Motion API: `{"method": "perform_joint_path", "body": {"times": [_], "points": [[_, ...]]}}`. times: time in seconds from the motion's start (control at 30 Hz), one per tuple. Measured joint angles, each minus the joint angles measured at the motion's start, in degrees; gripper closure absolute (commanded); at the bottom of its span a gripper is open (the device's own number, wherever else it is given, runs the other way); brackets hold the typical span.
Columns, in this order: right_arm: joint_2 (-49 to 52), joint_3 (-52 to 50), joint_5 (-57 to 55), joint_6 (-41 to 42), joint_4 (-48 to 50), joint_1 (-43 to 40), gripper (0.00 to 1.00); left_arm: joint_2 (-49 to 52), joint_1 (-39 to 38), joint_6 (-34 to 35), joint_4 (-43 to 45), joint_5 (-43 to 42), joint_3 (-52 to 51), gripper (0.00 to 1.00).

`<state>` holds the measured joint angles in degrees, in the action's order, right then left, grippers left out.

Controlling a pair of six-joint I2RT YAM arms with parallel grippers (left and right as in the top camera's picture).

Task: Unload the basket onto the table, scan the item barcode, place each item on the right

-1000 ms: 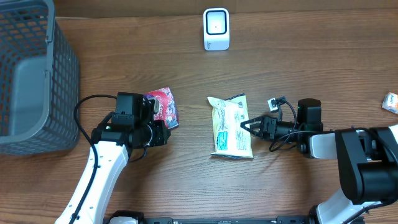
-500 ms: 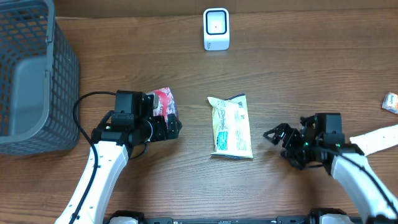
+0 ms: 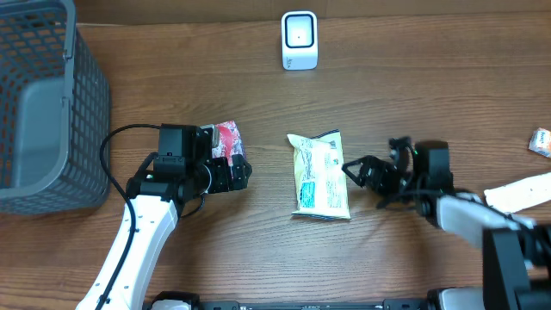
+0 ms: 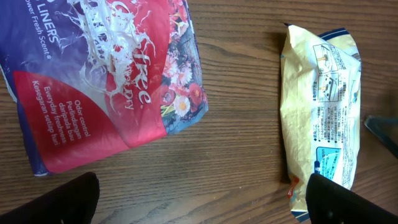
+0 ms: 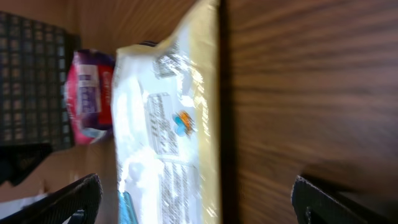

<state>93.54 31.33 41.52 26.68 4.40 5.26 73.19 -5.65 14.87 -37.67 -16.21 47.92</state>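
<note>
Your right tool (image 3: 349, 170), open and empty, sits just right of the packet (image 3: 318, 175), which lies lengthwise toward the scanner (image 3: 300, 40).

The table (image 3: 413, 95) is brown wood with a clear grain, smooth, with a soft sheen. The basket (image 3: 86, 103) at ten o'clock is grey plastic mesh with a matt finish. The scanner (image 3: 300, 40) at twelve o'clock is white plastic, smooth and glossy. The red pack (image 4: 112, 81) is thin plastic film, wrinkled, with bright streaks of glare across its print. The yellow pack (image 4: 323, 99) is also film, crinkled and shiny. The left gripper (image 3: 244, 170) and right gripper (image 3: 349, 169) are black and matt and look like plastic; the fingers (image 4: 62, 199) show no gleam. The arm shells (image 3: 142, 232) are white, smooth, faintly glossy plastic. A cable (image 3: 106, 153) by the left arm is black and smooth.
</note>
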Motion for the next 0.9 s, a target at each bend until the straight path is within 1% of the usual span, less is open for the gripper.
{"method": "perform_joint_path", "body": {"times": [0.07, 0.23, 0.4, 0.43, 0.47, 0.5, 0.53, 0.57, 0.6, 0.77, 0.9], "points": [[3.69, 3.50, 3.26, -1.51, -1.81, 0.31, 0.00, 0.00, 0.00, 0.02, -0.02, 0.00, 0.00, 0.00], [11.10, 12.39, 11.28, -6.99, -12.57, 1.25, 0.00, 0.00, 0.00, 0.15, -0.48, 0.00, 0.00, 0.00], [13.09, 13.99, 16.15, -11.15, -19.15, 5.73, 0.00, 0.00, 0.00, 0.24, -1.44, 0.00, 0.00, 0.00], [13.14, 13.99, 16.61, -11.76, -20.06, 7.06, 0.06, 0.00, 0.00, 0.24, -1.46, 0.00, 0.00, 0.00], [13.18, 13.99, 16.92, -12.17, -20.57, 8.22, 0.20, 0.00, 0.00, 0.24, -1.49, 0.00, 0.00, 0.00], [13.27, 13.94, 16.76, -12.37, -20.94, 9.33, 0.48, 0.00, 0.00, 0.24, -1.49, 0.00, 0.00, 0.00], [13.62, 13.79, 16.15, -12.63, -21.11, 10.34, 0.70, 0.00, 0.00, 0.24, -1.51, 0.00, 0.00, 0.00], [14.19, 13.46, 15.63, -12.90, -21.16, 11.06, 0.82, 0.00, 0.00, 0.24, -1.53, 0.00, 0.00, 0.00], [14.91, 12.98, 15.17, -12.98, -21.31, 11.67, 0.96, 0.00, 0.00, 0.24, -1.53, 0.00, 0.00, 0.00], [16.70, 11.19, 13.81, -12.98, -20.59, 11.69, 0.96, 0.00, 0.00, 0.24, -1.79, 0.00, 0.00, 0.00], [16.68, 10.75, 13.14, -13.86, -16.09, 11.72, 0.96, 0.00, 0.00, 0.24, -1.97, 0.00, 0.00, 0.00]]}}
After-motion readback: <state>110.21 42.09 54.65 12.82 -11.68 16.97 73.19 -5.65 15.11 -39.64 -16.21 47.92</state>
